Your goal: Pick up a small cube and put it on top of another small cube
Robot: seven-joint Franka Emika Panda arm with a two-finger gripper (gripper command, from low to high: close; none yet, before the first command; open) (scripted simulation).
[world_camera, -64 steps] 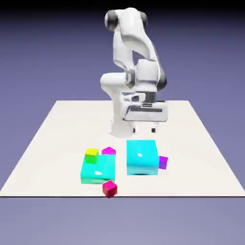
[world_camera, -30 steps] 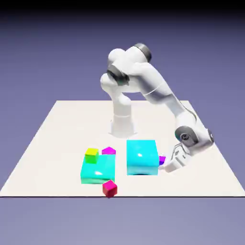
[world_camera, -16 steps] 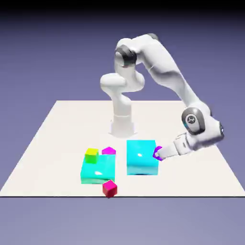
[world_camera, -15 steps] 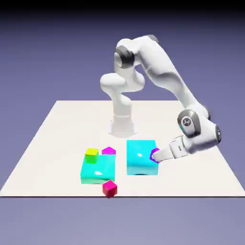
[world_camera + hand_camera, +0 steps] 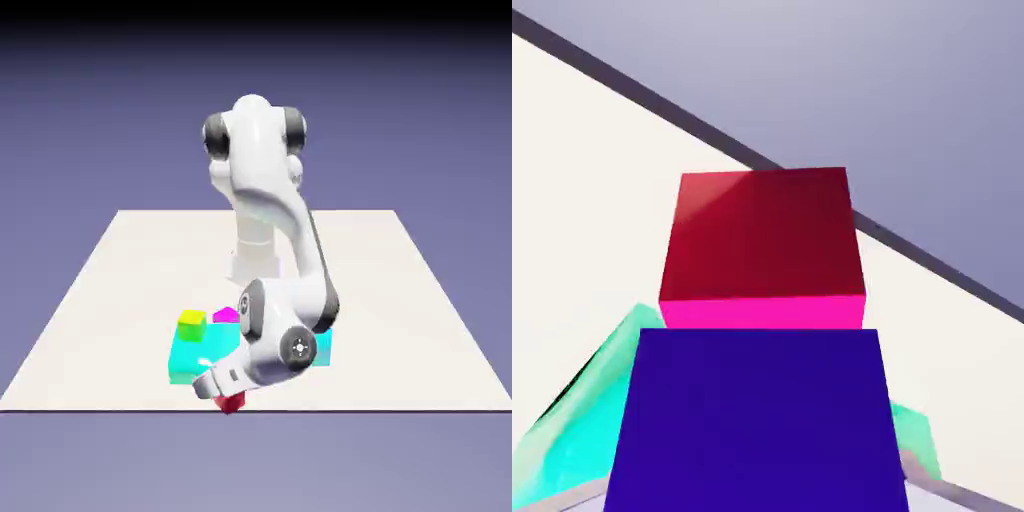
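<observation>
The hand view shows the violet small cube (image 5: 752,420) large at the bottom, between the gripper's (image 5: 757,500) fingers, with only thin grey slivers showing beside it. Just beyond it along the hand's axis is the crimson-red small cube (image 5: 762,235), whose bright pink face meets the violet cube's far edge. In the exterior view the bent arm brings the gripper (image 5: 212,388) low at the table's front edge, right over the red cube (image 5: 233,403). There the hand hides the violet cube. Whether the fingers still press on it does not show.
A big cyan block (image 5: 190,355) sits just behind the red cube with a yellow-green cube (image 5: 191,323) on it. A magenta cube (image 5: 226,315) lies behind that. The arm's forearm covers most of the second cyan block (image 5: 322,348). The white table's (image 5: 120,290) front edge is very close.
The arm has swung from the exterior view's right, beside the right cyan block, to the front edge. It carried the violet cube to the red cube.
</observation>
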